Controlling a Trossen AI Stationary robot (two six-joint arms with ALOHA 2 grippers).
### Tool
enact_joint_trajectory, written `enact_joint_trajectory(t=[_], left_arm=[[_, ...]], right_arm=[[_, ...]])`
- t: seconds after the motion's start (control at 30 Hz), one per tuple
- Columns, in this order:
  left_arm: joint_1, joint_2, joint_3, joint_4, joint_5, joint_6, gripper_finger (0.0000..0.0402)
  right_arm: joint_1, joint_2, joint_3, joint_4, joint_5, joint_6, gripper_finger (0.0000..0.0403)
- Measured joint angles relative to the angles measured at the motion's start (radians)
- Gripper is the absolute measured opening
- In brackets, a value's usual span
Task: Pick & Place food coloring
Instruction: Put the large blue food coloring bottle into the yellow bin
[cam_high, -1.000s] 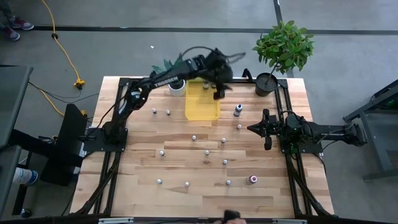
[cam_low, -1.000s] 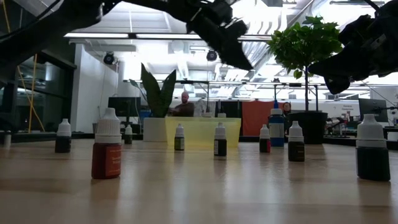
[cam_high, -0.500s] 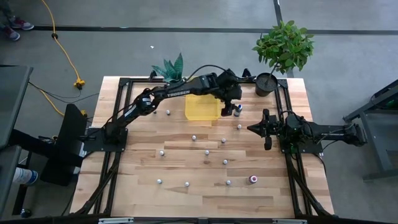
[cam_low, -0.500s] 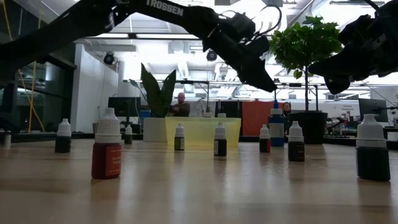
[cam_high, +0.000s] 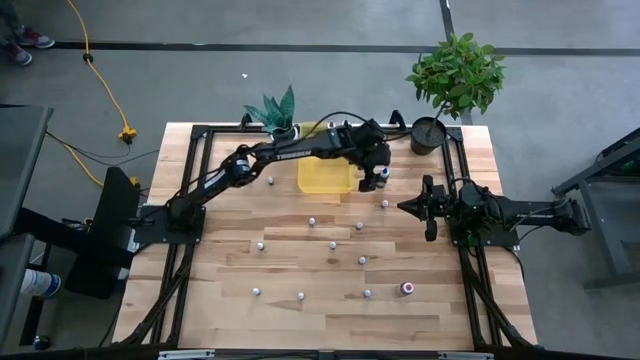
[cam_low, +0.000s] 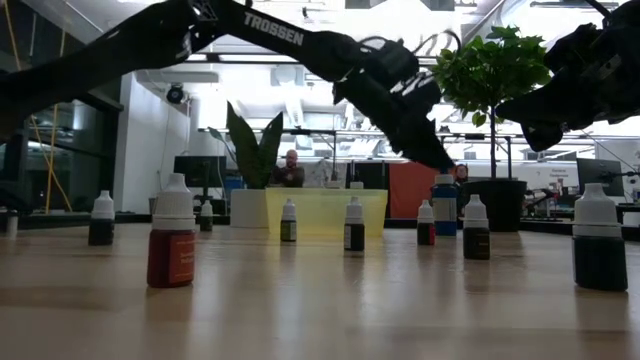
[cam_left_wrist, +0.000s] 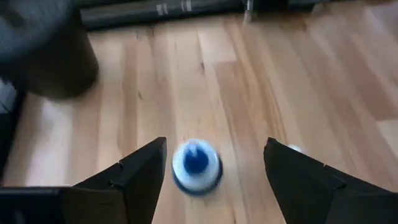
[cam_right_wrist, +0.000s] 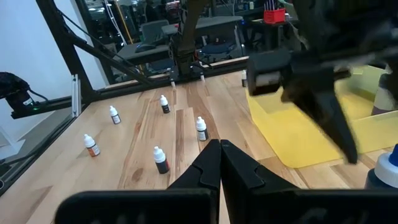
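Note:
The food coloring is several tiny white-capped bottles standing upright across the wooden table (cam_high: 230, 300), among them a blue one (cam_high: 384, 181) just right of the yellow tray (cam_high: 322, 172) and a purple one (cam_high: 407, 288) near the front. My left gripper (cam_high: 377, 177) hangs open over the blue bottle. In the left wrist view its fingers (cam_left_wrist: 140, 171) stand on either side of the bottle's cap (cam_left_wrist: 196, 165) without touching it. In the low view the left gripper (cam_low: 440, 157) is just above that bottle (cam_low: 444, 205). My right gripper (cam_high: 404, 206) waits shut at the table's right.
A black pot with a leafy plant (cam_high: 428, 135) stands at the far right corner, and a small plant in a white pot (cam_high: 284, 128) left of the tray's far end. Another bottle (cam_high: 385, 204) stands between the blue one and my right gripper. Black frame rails run along both table sides.
My left gripper has swung from above the tray's far part toward the table's right and near edge. It has come down over the blue bottle, its arm stretching out. The bottles and tray have stayed in place.

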Motion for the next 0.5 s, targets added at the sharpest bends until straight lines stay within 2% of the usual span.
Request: enact_joint_trajectory(t=[0.5], left_arm=[[0.008,0.017,0.0,0.001,-0.063,-0.034,0.026]], right_arm=[[0.0,0.0,0.0,0.0,0.0,0.0,0.0]])
